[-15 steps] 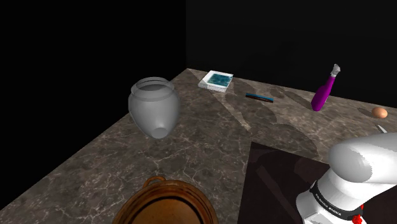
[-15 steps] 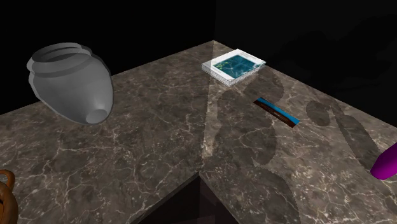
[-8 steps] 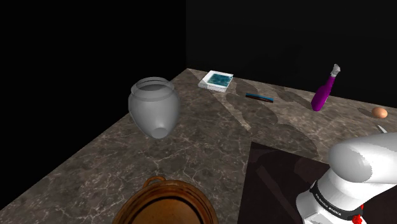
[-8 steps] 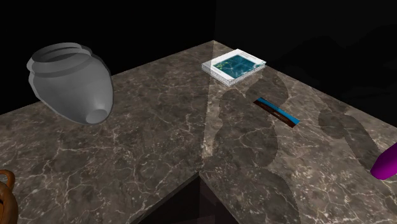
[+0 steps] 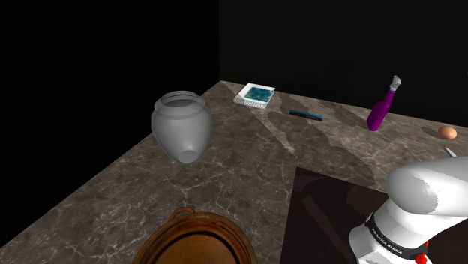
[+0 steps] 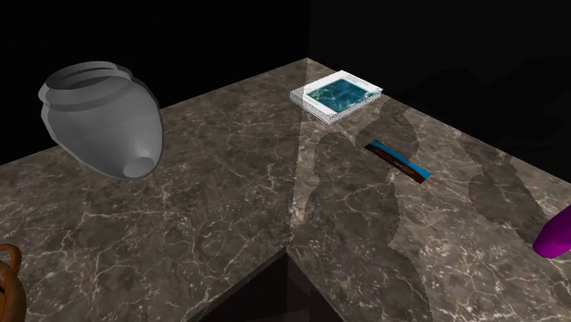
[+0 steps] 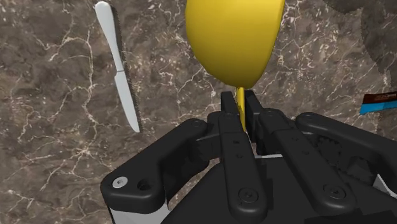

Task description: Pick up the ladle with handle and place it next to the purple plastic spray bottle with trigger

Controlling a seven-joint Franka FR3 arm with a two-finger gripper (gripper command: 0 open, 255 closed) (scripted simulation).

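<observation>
The ladle is held above the counter, its thin handle pinched in the closed gripper, and could be twisted loose by the bowl's weight before the far bottle is reached.

Yellow ladle, handle clasped in pincer (bowl outward); purple spray bottle stands tilted.

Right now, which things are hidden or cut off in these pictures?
Wrist view: the yellow ladle has its bowl cut by the picture's edge; the black gripper, shut on it, hides most of its handle.
Second exterior view: the purple spray bottle is mostly cut off by the right edge.
Shoulder view: the round copper-coloured pot is cut off by the bottom edge.
</observation>
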